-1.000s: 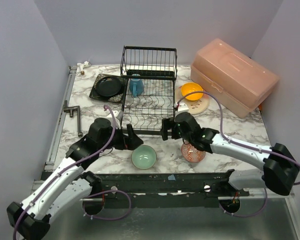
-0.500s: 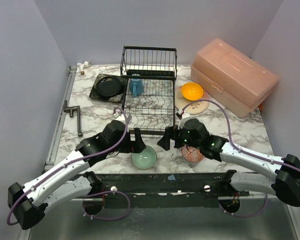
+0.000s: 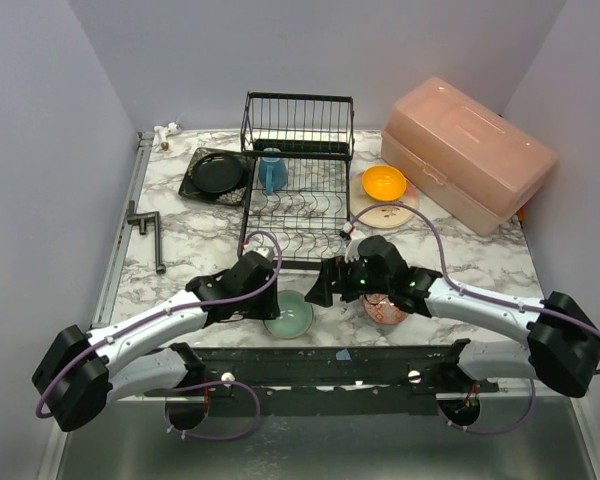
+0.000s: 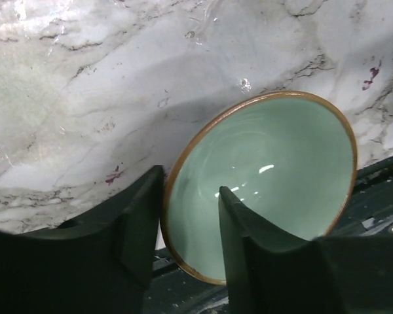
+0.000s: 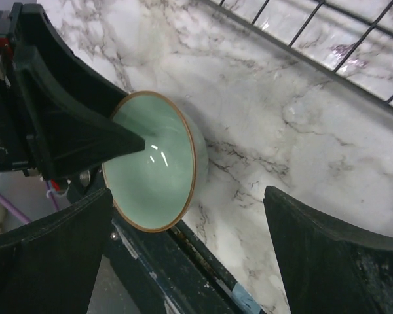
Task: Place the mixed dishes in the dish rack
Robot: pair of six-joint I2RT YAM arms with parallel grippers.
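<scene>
The mint-green bowl (image 3: 290, 318) (image 4: 281, 170) (image 5: 157, 170) sits upright near the table's front edge. My left gripper (image 3: 272, 300) (image 4: 190, 182) straddles its left rim, one finger outside and one inside. The jaws are half narrowed, and a strip of green still shows between the inner finger and the rim. My right gripper (image 3: 325, 285) (image 5: 187, 196) hangs wide open just right of the bowl, touching nothing. The small red-patterned bowl (image 3: 387, 310) lies partly under the right arm. The dish rack (image 3: 298, 125) holds the blue-handled mug (image 3: 272, 170).
The orange bowl (image 3: 384, 182) rests on the beige-pink plate (image 3: 390, 214) right of the rack. A black round plate (image 3: 218, 173) lies on the black square plate (image 3: 194, 186) to its left. A big pink box (image 3: 470, 150) stands back right. A dark rail (image 3: 330, 362) runs right in front of the bowl.
My left arm came down to the mint-green bowl and its jaws narrowed around the rim. The right arm came down and left toward the bowl, still wide open. The bowl has not moved.
</scene>
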